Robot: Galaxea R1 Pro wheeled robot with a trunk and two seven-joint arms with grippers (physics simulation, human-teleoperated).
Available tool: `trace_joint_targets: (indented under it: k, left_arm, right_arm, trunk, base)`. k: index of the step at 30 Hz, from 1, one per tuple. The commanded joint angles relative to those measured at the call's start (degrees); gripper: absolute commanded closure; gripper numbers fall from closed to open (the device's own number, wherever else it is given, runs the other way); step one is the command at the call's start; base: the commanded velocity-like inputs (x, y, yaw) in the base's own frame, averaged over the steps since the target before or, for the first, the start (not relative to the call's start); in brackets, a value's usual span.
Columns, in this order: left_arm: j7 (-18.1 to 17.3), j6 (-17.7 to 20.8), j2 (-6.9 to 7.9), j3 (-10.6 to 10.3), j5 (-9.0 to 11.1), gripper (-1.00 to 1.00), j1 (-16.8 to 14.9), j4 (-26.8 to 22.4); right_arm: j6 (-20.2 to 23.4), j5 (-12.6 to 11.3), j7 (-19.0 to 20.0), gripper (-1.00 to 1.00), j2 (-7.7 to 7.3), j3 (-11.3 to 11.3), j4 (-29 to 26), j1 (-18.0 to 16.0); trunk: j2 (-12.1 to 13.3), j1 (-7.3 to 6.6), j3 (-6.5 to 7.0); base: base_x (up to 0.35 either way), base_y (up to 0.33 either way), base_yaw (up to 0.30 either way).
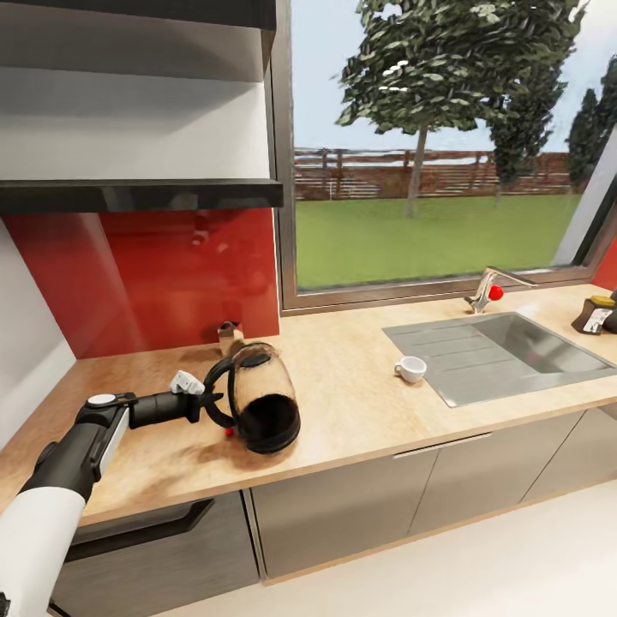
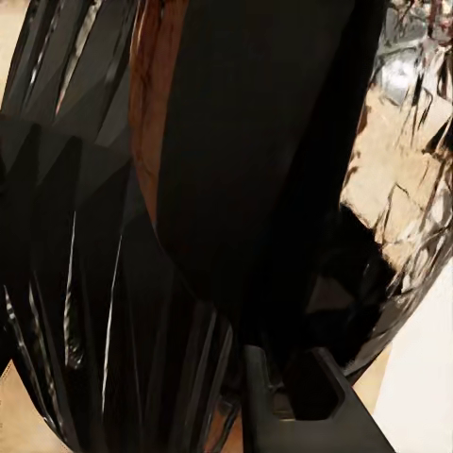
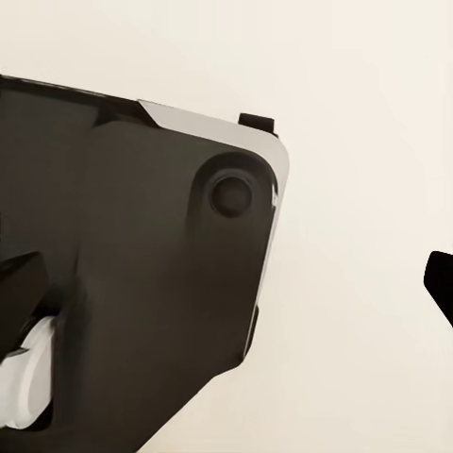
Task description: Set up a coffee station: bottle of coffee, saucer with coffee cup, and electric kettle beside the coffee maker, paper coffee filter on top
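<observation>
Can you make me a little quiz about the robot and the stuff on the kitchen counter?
1. True or false: the white cup sits inside the sink.
2. Which does the left gripper hold by its handle? A) kettle B) cup C) tap
3. Fill in: the wall behind the kettle is coloured ____.

Key: 1 false, it stands on the counter beside the sink. 2 A. 3 red.

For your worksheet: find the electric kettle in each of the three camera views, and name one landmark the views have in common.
Head view: the electric kettle stands lower left of centre on the countertop, at the left gripper.
Left wrist view: its dark, glassy body looms close.
Right wrist view: no kettle.
Shared landmark: the tan countertop, in the head and left wrist views only.
</observation>
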Motion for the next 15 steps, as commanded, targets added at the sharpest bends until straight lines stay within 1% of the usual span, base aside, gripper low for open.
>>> trace_joint_targets:
  k: [1, 5, 6, 8, 9, 10, 12, 15]
  left_arm:
    - [-0.37, 0.58, -0.25, 0.13, -0.24, 1.00, -0.18, -0.22]
    - [-0.23, 1.85, -1.85, -0.08, -0.24, 1.00, -1.31, -1.55]
    - [-0.19, 3.76, -2.33, -0.10, -0.26, 1.00, -2.44, -2.52]
    - [-0.22, 6.05, -2.72, -0.11, -0.26, 1.00, -3.48, -4.01]
    - [-0.23, 6.58, -2.80, -0.11, -0.26, 1.00, -3.69, -4.48]
    - [-0.24, 8.01, -3.07, -0.13, -0.25, 1.00, -4.10, -6.15]
    - [-0.20, 9.35, -3.27, -0.17, -0.25, 1.00, -4.35, -8.27]
    - [-0.17, 10.19, -3.40, -0.20, -0.26, 1.00, -4.48, -9.79]
  right_arm:
    - [-0.18, 0.41, 0.12, -1.00, -0.01, -0.03, 0.02, -0.05]
    - [-0.11, 0.40, 0.12, -1.00, 0.01, -0.19, 0.02, -0.05]
    - [-0.10, 0.40, 0.12, -1.00, 0.01, -0.69, 0.02, -0.05]
    - [-0.07, 0.40, 0.12, -1.00, 0.01, -2.02, -0.01, -0.05]
    - [-0.06, 0.40, 0.12, -1.00, 0.01, -2.40, -0.03, -0.05]
    - [-0.07, 0.44, 0.12, -1.00, 0.01, -3.26, -0.13, -0.05]
    - [-0.07, 0.47, 0.12, -1.00, 0.01, -3.83, -0.80, -0.05]
    - [-0.07, 0.48, 0.12, -1.00, 0.01, -4.15, -2.08, -0.05]
  trunk:
    - [-0.13, 0.03, -0.13]
    - [-0.13, 0.03, -0.13]
    - [-0.13, 0.03, -0.13]
    - [-0.13, 0.03, -0.13]
    - [-0.13, 0.03, -0.13]
    - [-0.13, 0.03, -0.13]
    - [-0.13, 0.03, -0.13]
    - [-0.13, 0.03, -0.13]
  base:
    - [0.000, 0.000, 0.000]
    - [0.000, 0.000, 0.000]
    - [0.000, 0.000, 0.000]
    - [0.000, 0.000, 0.000]
    - [0.000, 0.000, 0.000]
    - [0.000, 0.000, 0.000]
    - [0.000, 0.000, 0.000]
    - [0.000, 0.000, 0.000]
